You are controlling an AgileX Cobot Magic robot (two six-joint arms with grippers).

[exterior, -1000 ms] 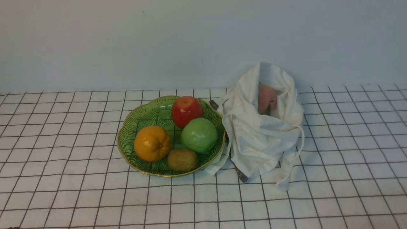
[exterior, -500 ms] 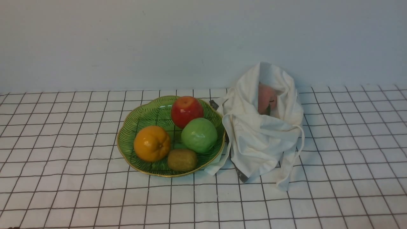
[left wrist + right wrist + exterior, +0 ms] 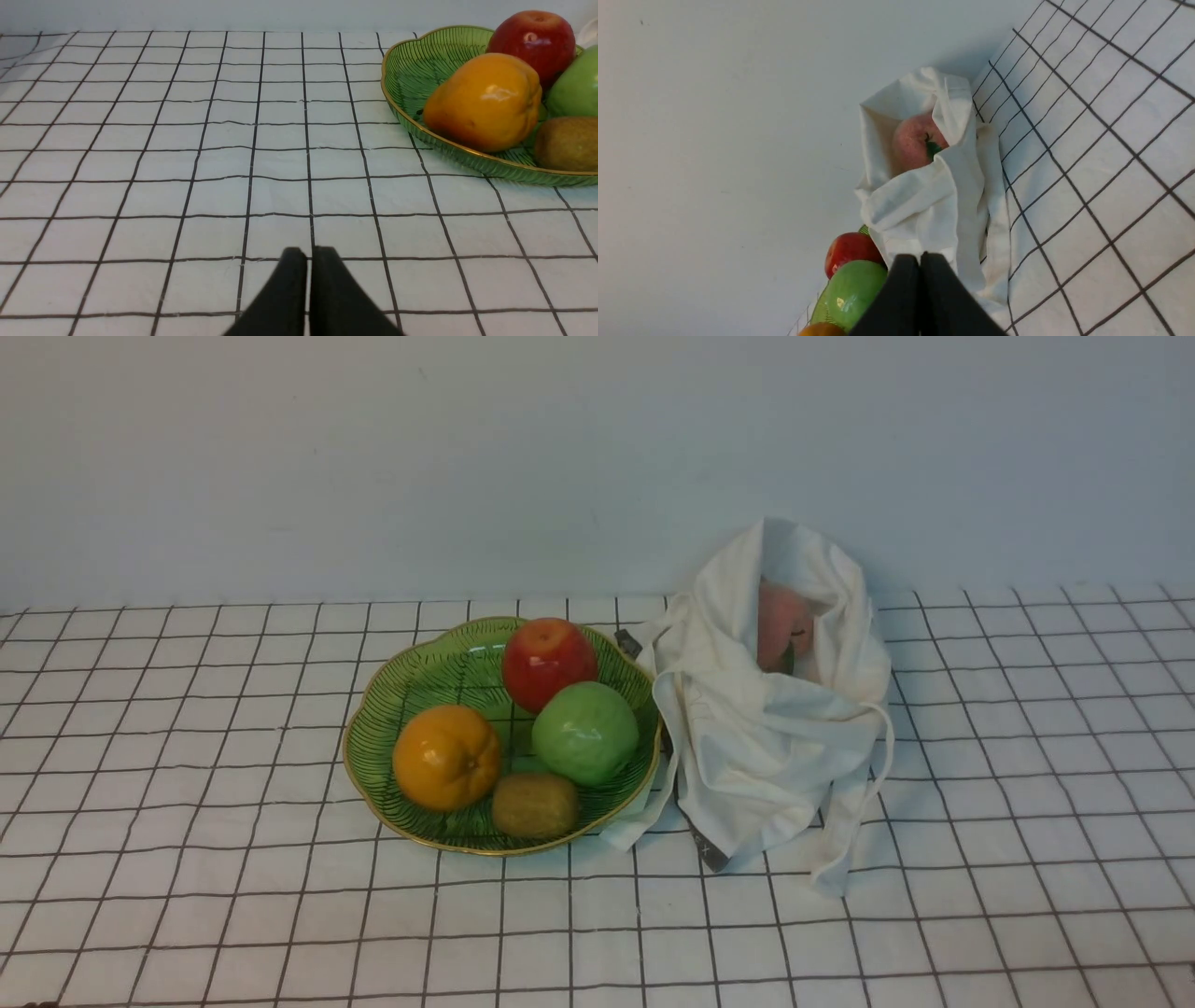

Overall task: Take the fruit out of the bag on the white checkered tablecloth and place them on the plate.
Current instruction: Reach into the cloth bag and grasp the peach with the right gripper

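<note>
The pale pink peach [image 3: 782, 627] with a dark leaf sits inside the white cloth bag [image 3: 766, 747], at its open top; it also shows in the right wrist view [image 3: 916, 142], with the bag [image 3: 924, 210] around it. The bag stands on the white checkered tablecloth [image 3: 1027, 784], right of the green leaf plate [image 3: 429, 672]. My left gripper [image 3: 309, 254] is shut and empty, low over the cloth, away from the plate's [image 3: 411, 70] left side. My right gripper [image 3: 920, 258] is shut and empty, short of the bag. Neither gripper shows in the front view.
On the plate lie a red apple [image 3: 548, 661], a green apple [image 3: 585, 733], an orange [image 3: 445, 756] and a kiwi [image 3: 535, 805]. A pale wall [image 3: 373, 457] rises behind the table. The bag's straps [image 3: 845, 840] trail toward the front.
</note>
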